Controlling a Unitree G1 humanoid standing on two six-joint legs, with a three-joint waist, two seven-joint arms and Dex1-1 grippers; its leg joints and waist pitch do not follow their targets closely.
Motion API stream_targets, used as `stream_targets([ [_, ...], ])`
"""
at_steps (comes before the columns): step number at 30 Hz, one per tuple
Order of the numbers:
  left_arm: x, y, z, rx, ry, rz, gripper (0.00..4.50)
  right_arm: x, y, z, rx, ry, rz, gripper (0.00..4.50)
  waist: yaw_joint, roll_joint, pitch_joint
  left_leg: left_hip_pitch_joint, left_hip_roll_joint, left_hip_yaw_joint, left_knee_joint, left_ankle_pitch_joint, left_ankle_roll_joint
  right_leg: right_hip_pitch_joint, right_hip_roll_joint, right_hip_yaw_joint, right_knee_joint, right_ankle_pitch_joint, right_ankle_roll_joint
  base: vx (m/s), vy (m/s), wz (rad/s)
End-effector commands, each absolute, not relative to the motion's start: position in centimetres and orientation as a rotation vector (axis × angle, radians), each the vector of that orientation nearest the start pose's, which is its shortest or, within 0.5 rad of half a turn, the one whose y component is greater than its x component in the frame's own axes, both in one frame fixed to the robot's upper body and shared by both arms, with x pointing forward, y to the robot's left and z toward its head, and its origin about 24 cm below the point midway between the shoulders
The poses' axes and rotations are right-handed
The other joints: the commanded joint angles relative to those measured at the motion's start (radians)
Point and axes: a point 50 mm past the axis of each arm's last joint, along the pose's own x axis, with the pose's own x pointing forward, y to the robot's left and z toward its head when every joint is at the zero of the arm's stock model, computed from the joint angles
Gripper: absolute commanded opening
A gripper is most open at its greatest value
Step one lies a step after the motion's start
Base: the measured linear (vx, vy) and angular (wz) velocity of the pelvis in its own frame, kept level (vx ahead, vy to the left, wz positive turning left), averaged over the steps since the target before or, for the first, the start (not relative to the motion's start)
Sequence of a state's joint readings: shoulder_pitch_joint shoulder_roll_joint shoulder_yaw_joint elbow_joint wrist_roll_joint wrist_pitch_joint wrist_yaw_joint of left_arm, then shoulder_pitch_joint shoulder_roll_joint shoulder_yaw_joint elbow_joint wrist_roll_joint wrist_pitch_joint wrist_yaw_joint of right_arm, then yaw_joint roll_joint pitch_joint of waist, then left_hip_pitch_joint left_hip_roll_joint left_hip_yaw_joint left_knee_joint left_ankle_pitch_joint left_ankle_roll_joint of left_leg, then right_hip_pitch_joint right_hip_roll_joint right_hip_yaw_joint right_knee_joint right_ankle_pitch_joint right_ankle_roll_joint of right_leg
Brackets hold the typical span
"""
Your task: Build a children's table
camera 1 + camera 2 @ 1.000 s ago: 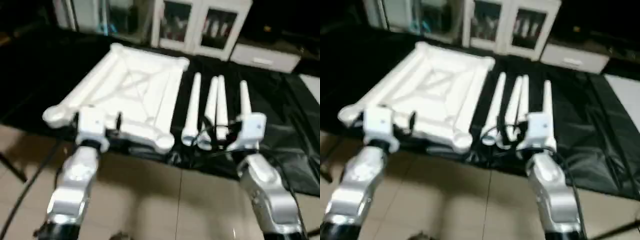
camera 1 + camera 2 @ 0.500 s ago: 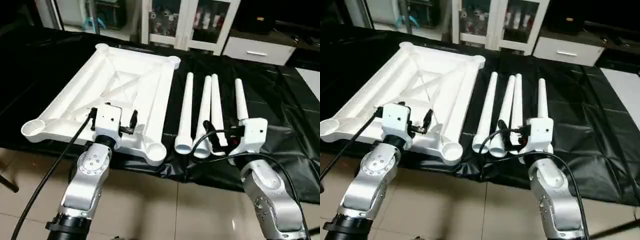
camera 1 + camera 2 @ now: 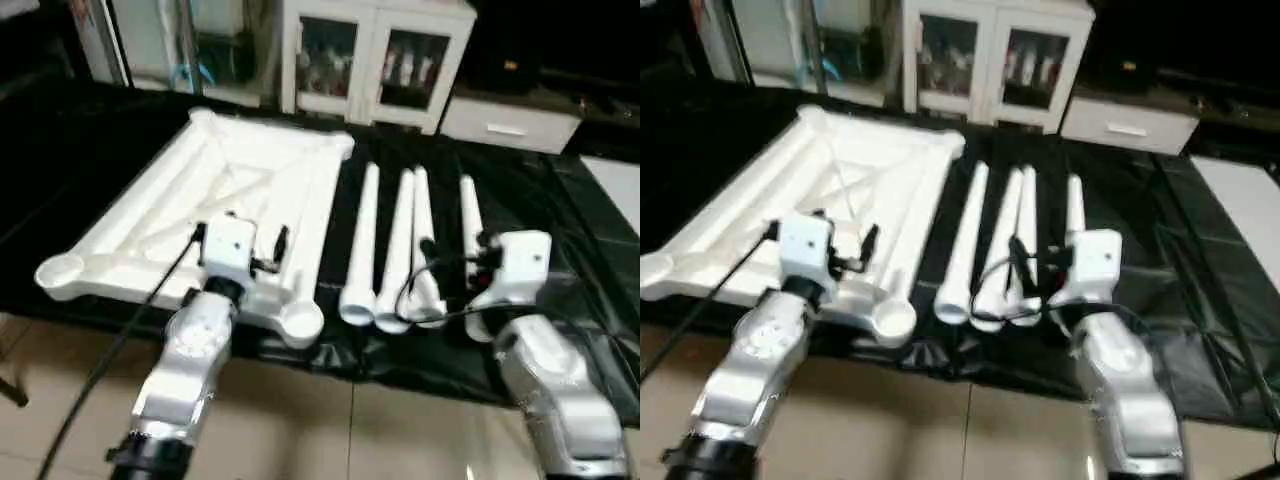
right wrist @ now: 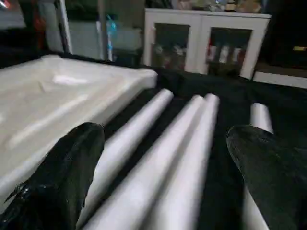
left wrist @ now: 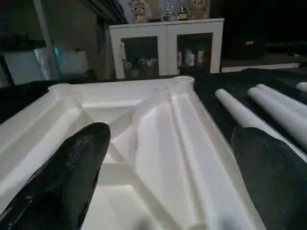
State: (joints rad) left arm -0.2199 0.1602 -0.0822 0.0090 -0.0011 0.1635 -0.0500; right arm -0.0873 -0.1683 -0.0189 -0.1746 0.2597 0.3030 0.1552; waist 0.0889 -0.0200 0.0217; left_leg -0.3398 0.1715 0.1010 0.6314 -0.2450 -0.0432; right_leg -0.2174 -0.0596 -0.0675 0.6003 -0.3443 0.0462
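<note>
Both arms have crept forward, left gripper (image 5: 168, 158) spread empty over the tabletop (image 3: 240, 190), right gripper (image 4: 163, 158) spread empty above the legs (image 3: 400, 240); centre one leg before closing.

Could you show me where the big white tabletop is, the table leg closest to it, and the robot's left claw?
tabletop (image 3: 250, 185): left eye view, on its ribbed underside.
nearest leg (image 3: 362, 235): left eye view, mid-shaft.
left gripper (image 5: 168, 158): left wrist view, midway between its open black fingers.

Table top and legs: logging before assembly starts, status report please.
Left gripper open over table top, empty. Right gripper open above four legs, empty. Top lies ribs up, legs loose beside it. Nothing in the way.
</note>
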Motion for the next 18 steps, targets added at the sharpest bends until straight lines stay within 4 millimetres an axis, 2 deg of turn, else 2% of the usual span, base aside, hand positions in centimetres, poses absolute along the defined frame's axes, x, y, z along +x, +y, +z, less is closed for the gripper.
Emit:
stream_targets([
  [1, 29.64, 14.39, 8.23, 0.188, -0.039, -0.159, 4.50, 26.82, -16.24, 8.30, 0.071, 0.035, 0.216, 4.48, -0.040, 0.034, -0.056, 0.128, 0.078, -0.085, -0.109, -0.029, 0.271, -0.079, -0.002, -0.021, 0.019, 0.012, -0.102, 0.122, 0.032, 0.03],
  [2, 29.70, 14.35, 8.26, 0.187, -0.040, -0.162, 4.50, 26.76, -16.21, 8.27, 0.070, 0.036, 0.214, 4.48, -0.064, 0.026, -0.067, 0.178, 0.121, -0.144, -0.103, 0.023, 0.434, -0.154, -0.014, -0.014, 0.086, -0.042, -0.055, 0.082, -0.001, -0.11],
  [3, 29.76, 14.33, 8.29, 0.187, -0.041, -0.164, 4.50, 26.72, -16.19, 8.24, 0.070, 0.037, 0.213, 4.48, -0.060, 0.016, -0.063, 0.162, 0.128, -0.151, -0.101, 0.081, 0.519, -0.186, -0.031, 0.004, 0.116, -0.032, -0.006, 0.082, -0.001, -0.11],
  [4, 29.84, 14.31, 8.32, 0.188, -0.041, -0.166, 4.50, 26.67, -16.21, 8.19, 0.072, 0.039, 0.210, 4.48, -0.061, 0.014, -0.060, 0.153, 0.124, -0.145, -0.103, 0.092, 0.531, -0.198, -0.042, 0.016, 0.118, -0.003, 0.002, 0.000, 0.000, 0.00],
  [5, 29.89, 14.29, 8.36, 0.188, -0.043, -0.168, 4.50, 26.64, -16.24, 8.18, 0.072, 0.040, 0.208, 4.48, -0.061, 0.003, -0.056, 0.141, 0.110, -0.131, -0.105, 0.085, 0.520, -0.199, -0.050, 0.029, 0.102, 0.038, -0.004, 0.000, 0.000, 0.00],
  [6, 29.89, 14.29, 8.36, 0.188, -0.043, -0.168, 4.50, 26.64, -16.24, 8.18, 0.072, 0.040, 0.208, 4.48, -0.025, -0.062, -0.034, -0.005, -0.030, -0.002, -0.053, -0.107, 0.316, -0.062, -0.107, 0.122, -0.063, 0.017, -0.039, 0.000, 0.000, 0.00],
  [7, 29.95, 14.25, 8.42, 0.185, -0.046, -0.170, 4.50, 26.60, -16.29, 8.18, 0.072, 0.040, 0.203, 4.48, 0.006, -0.056, -0.025, -0.012, -0.070, 0.025, 0.021, -0.157, 0.253, -0.040, -0.157, 0.180, -0.111, -0.149, -0.073, 0.000, 0.000, 0.00],
  [8, 29.99, 14.23, 8.43, 0.186, -0.046, -0.172, 4.50, 26.61, -16.30, 8.18, 0.074, 0.039, 0.199, 4.48, 0.012, -0.055, -0.035, -0.074, -0.038, -0.009, 0.085, -0.092, 0.157, 0.031, -0.204, 0.202, -0.112, -0.287, -0.165, 0.000, 0.000, 0.00],
  [9, 30.03, 14.21, 8.43, 0.186, -0.046, -0.173, 4.50, 26.63, -16.32, 8.17, 0.074, 0.040, 0.196, 4.48, 0.015, -0.046, -0.029, -0.084, -0.037, -0.014, 0.090, -0.052, 0.119, 0.026, -0.188, 0.182, -0.110, -0.311, -0.187, 0.000, 0.000, 0.00],
  [10, 30.11, 14.16, 8.41, 0.186, -0.044, -0.178, 4.50, 26.65, -16.32, 8.17, 0.074, 0.040, 0.188, 4.48, 0.011, -0.039, -0.015, -0.078, -0.023, -0.014, 0.065, -0.005, 0.075, 0.003, -0.164, 0.145, -0.120, -0.351, -0.242, 0.058, -0.005, -0.04],
  [11, 30.14, 14.10, 8.38, 0.185, -0.042, -0.181, 4.50, 26.65, -16.30, 8.17, 0.075, 0.041, 0.187, 4.48, 0.007, -0.017, -0.012, -0.064, -0.013, -0.011, 0.029, 0.012, 0.070, -0.006, -0.145, 0.117, -0.123, -0.363, -0.268, 0.080, 0.048, 0.07],
  [12, 30.16, 14.05, 8.35, 0.182, -0.041, -0.182, 4.50, 26.63, -16.23, 8.15, 0.069, 0.044, 0.190, 4.48, -0.010, 0.020, -0.017, -0.004, 0.016, 0.008, -0.077, -0.034, 0.064, -0.016, -0.067, 0.029, -0.123, -0.335, -0.260, 0.080, 0.048, 0.07],
  [13, 30.16, 14.05, 8.35, 0.182, -0.041, -0.182, 4.50, 26.63, -16.23, 8.15, 0.069, 0.044, 0.190, 4.48, -0.010, 0.020, -0.017, -0.004, 0.016, 0.008, -0.077, -0.034, 0.064, -0.016, -0.067, 0.029, -0.123, -0.335, -0.260, 0.098, 0.107, 0.01],
  [14, 30.19, 14.01, 8.28, 0.178, -0.039, -0.177, 4.50, 26.62, -16.15, 8.08, 0.062, 0.050, 0.196, 4.48, -0.049, 0.060, -0.030, 0.091, 0.083, -0.072, -0.138, -0.404, 0.060, -0.088, -0.003, -0.004, -0.016, -0.206, -0.200, 0.132, 0.090, 0.01],
  [15, 30.19, 14.00, 8.24, 0.176, -0.038, -0.173, 4.50, 26.60, -16.13, 8.05, 0.061, 0.052, 0.197, 4.48, -0.062, 0.058, -0.041, 0.124, 0.105, -0.105, -0.147, -0.442, 0.088, -0.108, -0.005, -0.002, 0.026, -0.115, -0.188, 0.132, 0.090, 0.01],
  [16, 30.10, 14.02, 8.15, 0.167, -0.035, -0.168, 4.50, 26.54, -16.16, 7.86, 0.048, 0.065, 0.198, 4.48, -0.071, 0.058, -0.050, 0.148, 0.119, -0.137, -0.143, -0.392, 0.198, -0.148, -0.012, -0.001, 0.073, -0.010, -0.112, 0.144, 0.052, 0.09],
  [17, 30.01, 14.06, 8.09, 0.170, -0.034, -0.165, 4.50, 26.49, -16.19, 7.70, 0.038, 0.074, 0.199, 4.48, -0.077, 0.040, -0.046, 0.133, 0.118, -0.133, -0.120, -0.202, 0.331, -0.180, -0.029, 0.009, 0.091, 0.061, -0.045, 0.110, 0.030, 0.07],
  [18, 30.01, 14.06, 8.09, 0.170, -0.034, -0.165, 4.50, 26.49, -16.19, 7.70, 0.038, 0.074, 0.199, 4.48, -0.074, 0.036, -0.046, 0.123, 0.109, -0.123, -0.103, -0.077, 0.382, -0.197, -0.039, 0.017, 0.089, 0.109, -0.030, 0.110, 0.030, 0.07],
])
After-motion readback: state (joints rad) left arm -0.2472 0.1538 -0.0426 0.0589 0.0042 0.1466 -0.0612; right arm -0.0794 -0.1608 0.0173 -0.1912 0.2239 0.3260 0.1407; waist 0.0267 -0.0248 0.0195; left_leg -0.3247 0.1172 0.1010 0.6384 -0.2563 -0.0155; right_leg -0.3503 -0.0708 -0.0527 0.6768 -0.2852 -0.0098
